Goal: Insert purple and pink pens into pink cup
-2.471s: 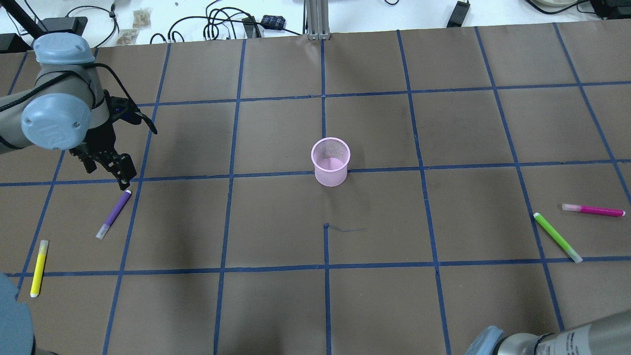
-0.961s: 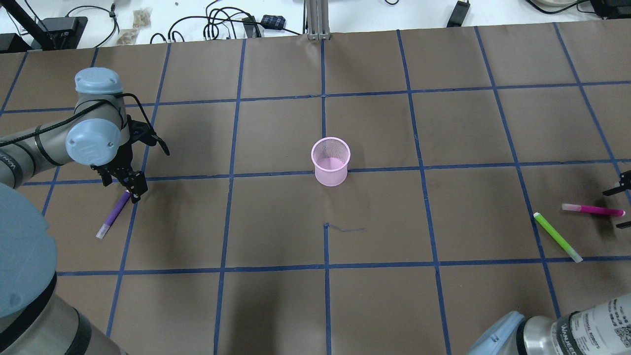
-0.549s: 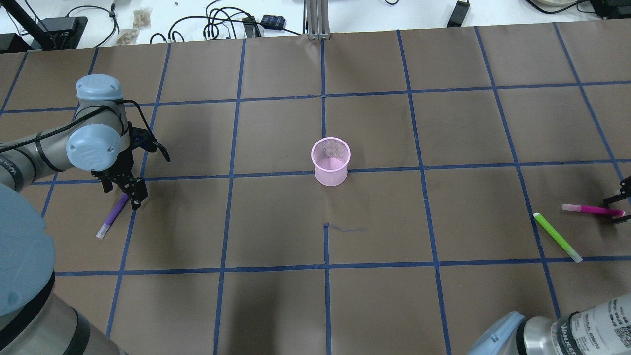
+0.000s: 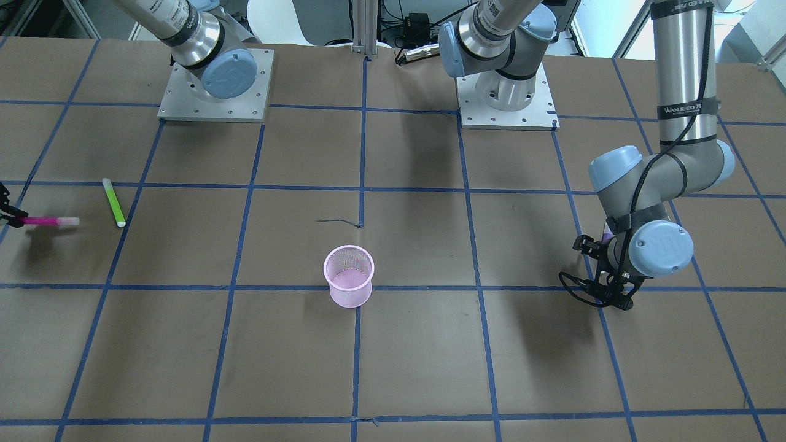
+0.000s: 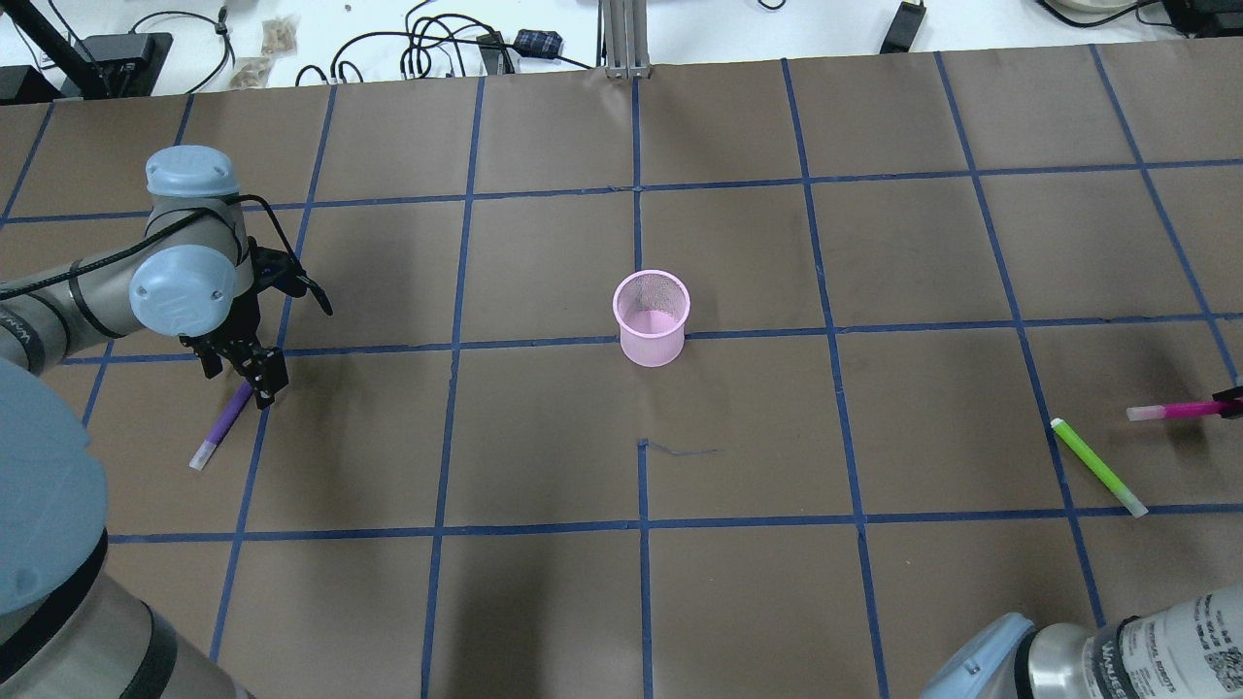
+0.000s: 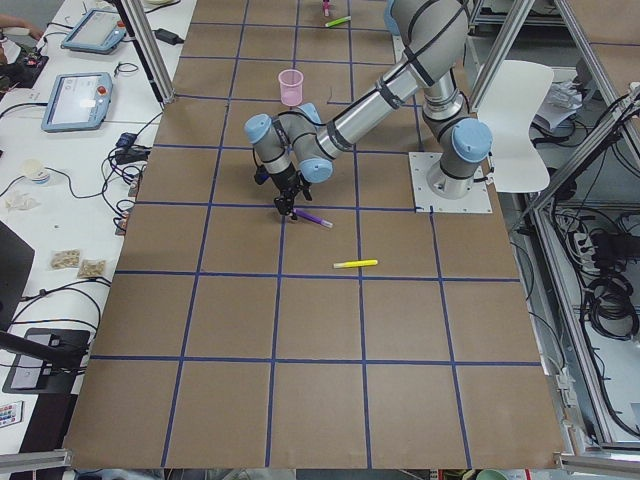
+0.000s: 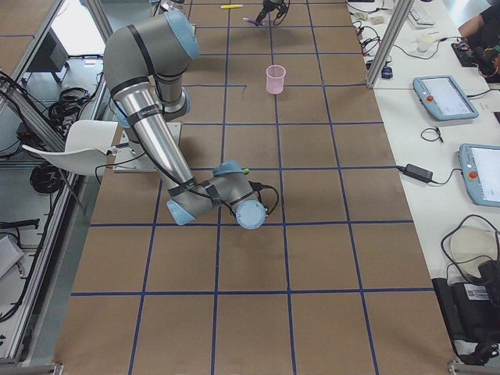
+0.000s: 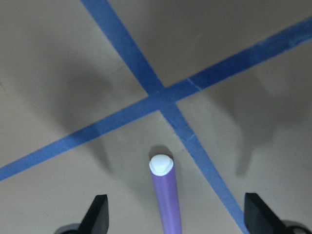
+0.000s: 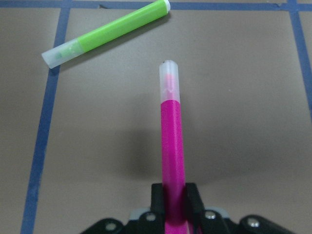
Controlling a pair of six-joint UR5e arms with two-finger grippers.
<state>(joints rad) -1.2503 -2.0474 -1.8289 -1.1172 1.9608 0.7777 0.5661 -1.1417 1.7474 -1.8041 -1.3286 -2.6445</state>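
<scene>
Grasping pens: my right gripper [image 9: 174, 195] pinches the pink pen [image 9: 171, 131] at right; left gripper [image 8: 176, 208] straddles the purple pen [image 8: 165, 195] at left, fingers apart. I'd close it, then carry both to the central pink cup [image 5: 652, 317].

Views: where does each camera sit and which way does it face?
Front-facing: opposite the robot, looking down; both bases, cup.
Overhead: behind robot, looking forward; left gripper straddles purple pen.
Exterior left: table's end; left arm near.
Exterior right: opposite end; right arm near.
Left wrist: downward; open fingers flank purple pen.
Right wrist: downward; right gripper clamps pink pen.
Shared: all four exterior views show the cup.
</scene>
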